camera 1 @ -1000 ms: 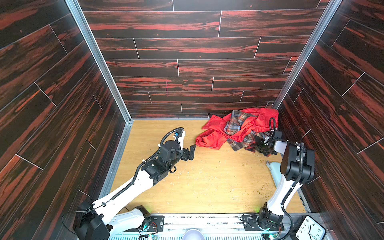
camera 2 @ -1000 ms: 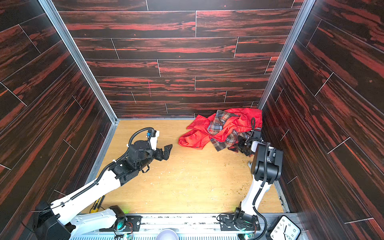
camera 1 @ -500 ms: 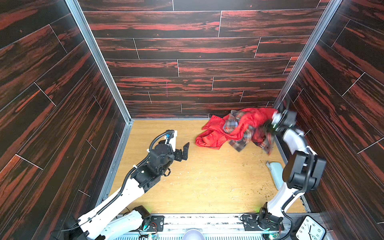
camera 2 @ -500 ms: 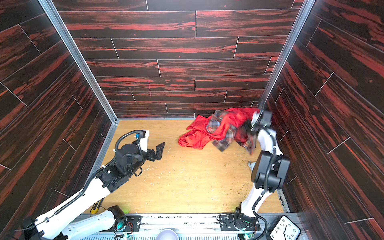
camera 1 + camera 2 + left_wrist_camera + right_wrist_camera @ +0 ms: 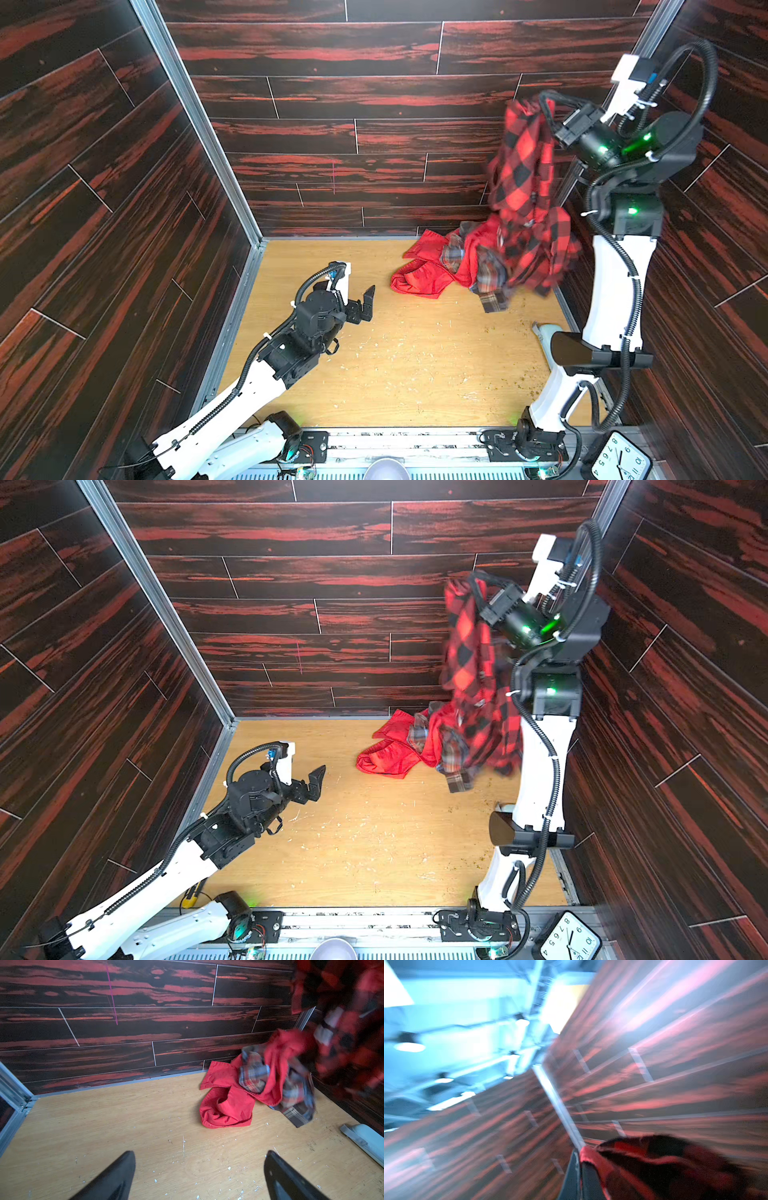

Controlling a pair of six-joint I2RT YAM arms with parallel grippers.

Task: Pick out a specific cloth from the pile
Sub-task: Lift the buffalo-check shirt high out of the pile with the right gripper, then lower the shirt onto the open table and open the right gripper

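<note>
Item 1: cloth (image 5: 521,166), hanging high near right wall, tail overlapping pile (image 5: 432,270); right gripper (image 5: 547,109) pinching its top; left gripper (image 5: 368,303) spread, empty; advice: raise until tail clears, slowly, lest pile snag.

The cloth (image 5: 521,166), red-and-black in large checks, hangs bunched and lengthwise in the air near the back right corner. It is pinched at its top by the right gripper (image 5: 545,106), and its blurred lower end is beside the pile (image 5: 432,266). The pile, 2 tangled garments, 1 plain red and 1 fine grey-blue-red plaid, lies crumpled on the wooden floor (image 5: 395,374) below.
</note>
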